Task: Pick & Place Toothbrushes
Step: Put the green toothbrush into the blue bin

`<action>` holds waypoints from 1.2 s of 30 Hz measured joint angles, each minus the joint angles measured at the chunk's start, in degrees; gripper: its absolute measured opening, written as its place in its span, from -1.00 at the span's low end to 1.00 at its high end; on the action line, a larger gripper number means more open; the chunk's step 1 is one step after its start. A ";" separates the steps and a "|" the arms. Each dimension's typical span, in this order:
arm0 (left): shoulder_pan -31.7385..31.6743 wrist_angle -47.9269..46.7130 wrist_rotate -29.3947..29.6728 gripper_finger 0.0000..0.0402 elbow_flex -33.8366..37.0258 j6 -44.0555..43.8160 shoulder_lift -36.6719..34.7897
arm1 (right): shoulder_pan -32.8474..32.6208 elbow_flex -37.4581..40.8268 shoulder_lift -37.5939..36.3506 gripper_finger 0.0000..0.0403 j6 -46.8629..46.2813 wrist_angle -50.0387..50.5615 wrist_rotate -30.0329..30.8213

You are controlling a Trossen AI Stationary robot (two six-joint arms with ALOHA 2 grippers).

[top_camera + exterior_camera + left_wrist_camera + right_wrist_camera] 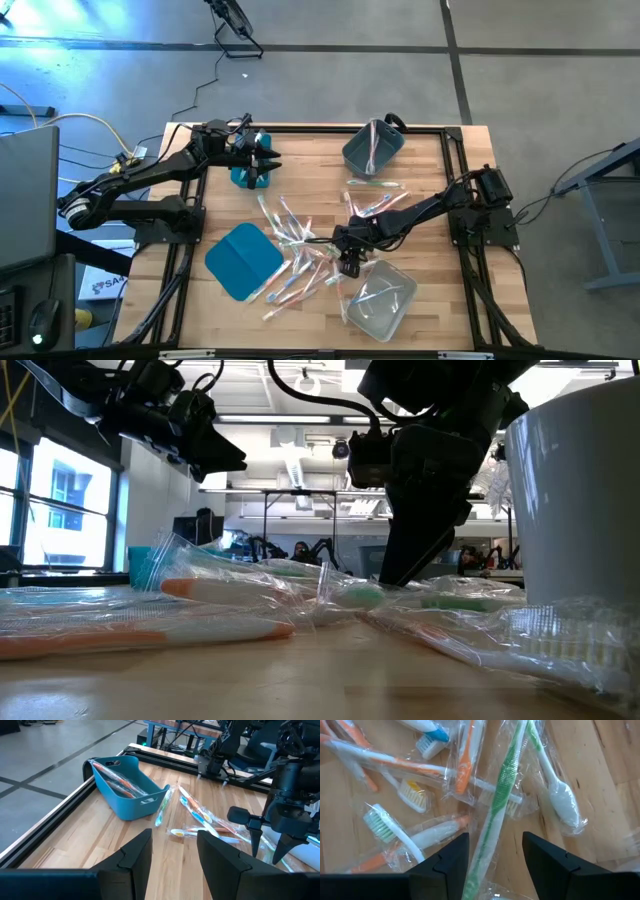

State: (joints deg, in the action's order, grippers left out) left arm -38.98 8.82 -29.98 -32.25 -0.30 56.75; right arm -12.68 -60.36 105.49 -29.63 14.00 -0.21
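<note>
The step in hand looked like a pick. The right gripper (349, 262) hung low over the heap of wrapped toothbrushes (300, 255) in the middle of the worktop (430, 190), its two fingers spread apart and holding nothing. In the right wrist view a green-handled toothbrush (501, 790) ran up between those fingers, so it seemed the likely target. Its long axis lay roughly along the line of the open gap, with its far end leaning a little to one side; I could not tell for sure which end carried the bristles. It lay across an orange-and-white-handled brush and partly on other wrappers, touching them.

The next move would probably call for a short straight descent, with the fingers turned so they close across the handle and not along it, taking care not to catch the neighbouring wrappers. The clear bin (381, 298) stood just beside the gripper on the near side, already holding one blue brush. A grey bin (372, 148) at the far edge held some too.

The heap itself was a loose fan, with brushes pointing in many directions, between the flat teal lid (243, 260) and the clear bin.

The left gripper (268, 160) waited at the far left, hanging above a small teal bin (247, 176), its fingers parted and empty.
</note>
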 joint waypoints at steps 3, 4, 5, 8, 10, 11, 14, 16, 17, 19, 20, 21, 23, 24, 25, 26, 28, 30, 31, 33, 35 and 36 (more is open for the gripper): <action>0.00 0.00 0.00 -0.23 0.00 0.00 0.00 | -0.14 0.00 0.00 -0.12 0.27 0.00 -0.16; 0.00 0.00 0.00 -0.23 0.00 0.00 0.00 | -0.14 0.00 0.39 -0.12 0.25 -0.24 -0.23; 0.00 0.00 0.00 -0.23 0.00 0.00 0.00 | -0.14 0.00 0.73 -0.12 0.21 -0.57 -0.24; 0.00 -0.04 0.00 -0.23 0.00 0.00 0.00 | -0.09 0.03 2.39 -0.12 -0.01 -1.50 -0.31; 0.00 -0.47 -0.01 -0.23 0.00 0.00 0.00 | -0.09 -0.07 2.57 -0.12 0.08 -2.16 -0.46; 0.00 -0.62 -0.01 -0.23 0.00 -0.01 0.02 | -0.09 -0.07 2.65 -0.12 0.33 -2.47 -0.21; 0.00 -1.33 0.00 -0.23 0.00 -0.02 0.02 | -0.09 -0.07 2.48 -0.16 0.53 -2.29 0.97; 0.00 -1.31 0.00 -0.23 0.02 -0.02 0.02 | -0.09 -0.04 2.40 -0.21 0.53 -2.27 1.22; 0.00 -1.31 0.00 -0.23 0.01 -0.02 0.02 | -0.09 -0.03 2.40 -0.24 0.73 -2.16 1.20; 0.00 -1.33 0.00 -0.23 0.00 -0.01 0.02 | -0.09 0.00 2.40 -0.32 0.94 -1.85 1.17; 0.00 -1.33 0.00 -0.23 0.00 -0.02 0.02 | -0.09 0.00 2.40 -0.36 0.95 -1.81 1.21; 0.00 -1.31 0.00 -0.23 0.00 0.00 0.02 | -0.09 0.00 2.40 -0.40 0.96 -1.79 1.27; 0.00 -1.33 0.00 -0.23 0.02 -0.02 0.02 | -0.09 0.00 2.40 -0.49 0.97 -1.84 1.42; 0.00 -1.32 0.00 -0.23 0.00 -0.01 0.02 | -0.09 0.00 2.40 -0.54 0.95 -1.88 1.42; 0.00 -1.33 0.00 -0.23 0.02 0.00 0.02 | -0.09 0.00 2.40 -0.58 0.96 -1.96 1.38; 0.00 -1.33 0.00 -0.23 0.02 -0.02 0.02 | -0.09 0.00 2.40 -0.62 0.97 -1.99 1.28; 0.00 -1.32 0.00 -0.23 0.01 -0.01 0.02 | -0.09 0.00 2.39 -0.70 0.97 -2.01 1.20; 0.00 -1.33 0.00 -0.23 0.01 -0.01 0.02 | -0.09 0.00 2.38 -0.78 0.95 -2.17 1.18; 0.00 -1.33 0.00 -0.23 0.00 0.00 0.02 | -0.09 0.00 2.38 -0.81 0.95 -2.27 1.16; 0.00 -1.33 0.00 -0.23 0.00 0.00 0.02 | -0.07 0.00 2.34 -0.87 0.97 -2.25 0.17; 0.00 -1.33 0.00 -0.23 0.02 0.00 0.02 | -0.09 0.00 2.34 -0.90 0.97 -2.26 -1.18; 0.00 -1.33 0.00 -0.23 0.02 0.00 0.02 | -0.09 0.00 2.32 -0.90 0.97 -2.25 -1.65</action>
State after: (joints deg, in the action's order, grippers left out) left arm -38.98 7.49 -29.98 -32.23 -0.30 56.77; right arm -12.78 -60.36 107.81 -28.67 11.75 -1.86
